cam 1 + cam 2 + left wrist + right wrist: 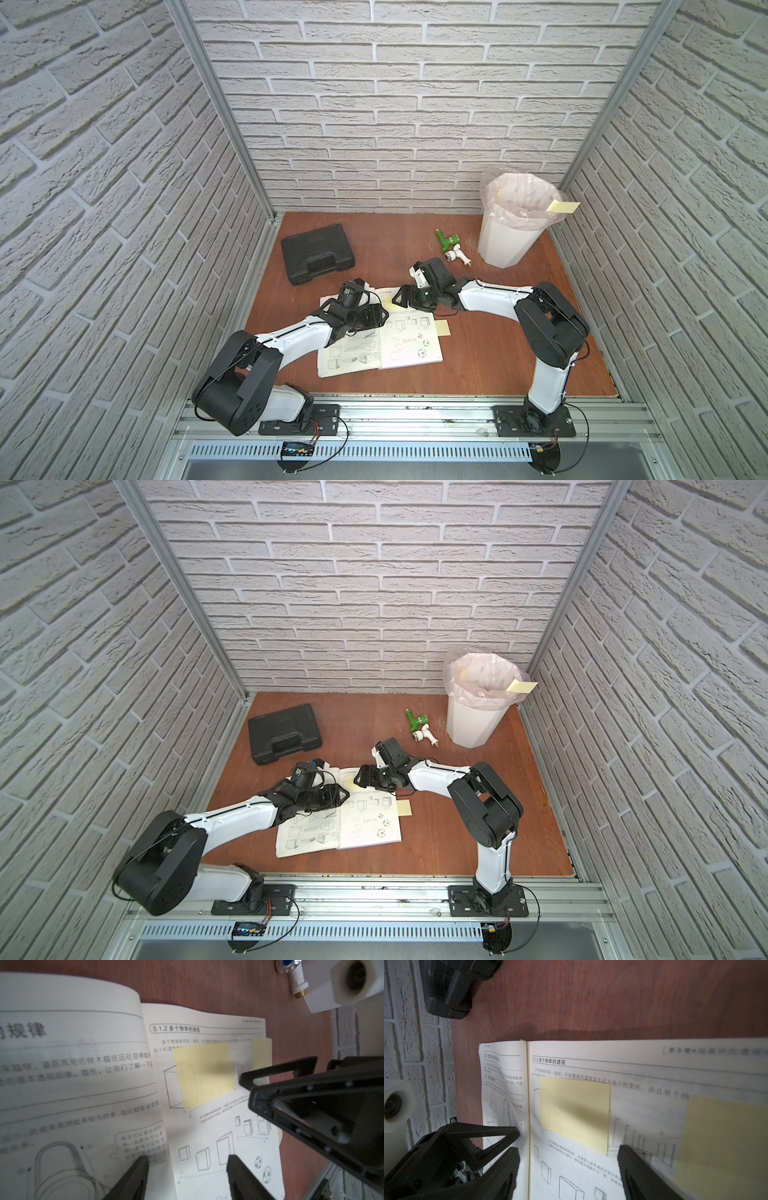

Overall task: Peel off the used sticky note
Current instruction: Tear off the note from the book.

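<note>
Note (575, 1113), stuck on the book (581, 1176), right page beside the spine, judged light, limp and easily creased, best pinched at a loose corner; right gripper (569, 1150) and left gripper (188, 1158) both stand apart, empty.

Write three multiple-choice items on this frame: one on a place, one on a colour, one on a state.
1. Where does the white bin stand?
A. Far right corner of the table. B. Near left corner. C. The middle.
2. What colour is the sticky note on the open book's page?
A. Pink. B. Pale yellow. C. Blue.
3. How do the right gripper's fingers stand?
A. Shut on the note. B. Shut on the page. C. Apart, gripping nothing.

1 A: both top views show it by the far right walls.
2 B: both wrist views show that colour.
3 C: the right wrist view shows a wide gap.
</note>
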`<control>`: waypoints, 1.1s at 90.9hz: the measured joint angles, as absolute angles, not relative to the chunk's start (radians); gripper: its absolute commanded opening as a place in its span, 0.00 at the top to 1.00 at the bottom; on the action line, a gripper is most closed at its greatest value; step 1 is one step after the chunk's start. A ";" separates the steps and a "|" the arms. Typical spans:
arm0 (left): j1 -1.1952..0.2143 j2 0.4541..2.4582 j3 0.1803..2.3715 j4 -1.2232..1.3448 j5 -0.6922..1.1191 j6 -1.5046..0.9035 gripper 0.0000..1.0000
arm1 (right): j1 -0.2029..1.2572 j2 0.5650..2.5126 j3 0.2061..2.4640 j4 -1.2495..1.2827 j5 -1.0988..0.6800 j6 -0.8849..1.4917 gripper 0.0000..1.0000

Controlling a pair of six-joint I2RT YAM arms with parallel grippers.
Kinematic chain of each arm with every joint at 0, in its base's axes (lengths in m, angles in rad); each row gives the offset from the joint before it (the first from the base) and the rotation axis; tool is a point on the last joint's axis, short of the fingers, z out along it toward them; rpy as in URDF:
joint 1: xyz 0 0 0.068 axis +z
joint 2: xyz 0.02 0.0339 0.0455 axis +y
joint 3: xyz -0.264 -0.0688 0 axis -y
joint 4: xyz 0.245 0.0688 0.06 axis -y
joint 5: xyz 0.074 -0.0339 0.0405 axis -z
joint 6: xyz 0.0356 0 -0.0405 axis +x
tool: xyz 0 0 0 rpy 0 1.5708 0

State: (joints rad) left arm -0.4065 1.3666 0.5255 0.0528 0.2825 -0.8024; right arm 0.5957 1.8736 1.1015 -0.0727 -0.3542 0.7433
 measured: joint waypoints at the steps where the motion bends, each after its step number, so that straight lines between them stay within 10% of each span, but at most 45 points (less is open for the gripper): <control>1: -0.406 1.366 0.525 0.052 0.282 -0.802 0.34 | 0.596 1.874 1.102 -0.073 -0.354 0.743 0.20; 100: -0.403 1.357 0.497 0.083 0.281 -0.778 0.31 | 0.636 1.928 1.213 -0.178 -0.327 0.723 0.18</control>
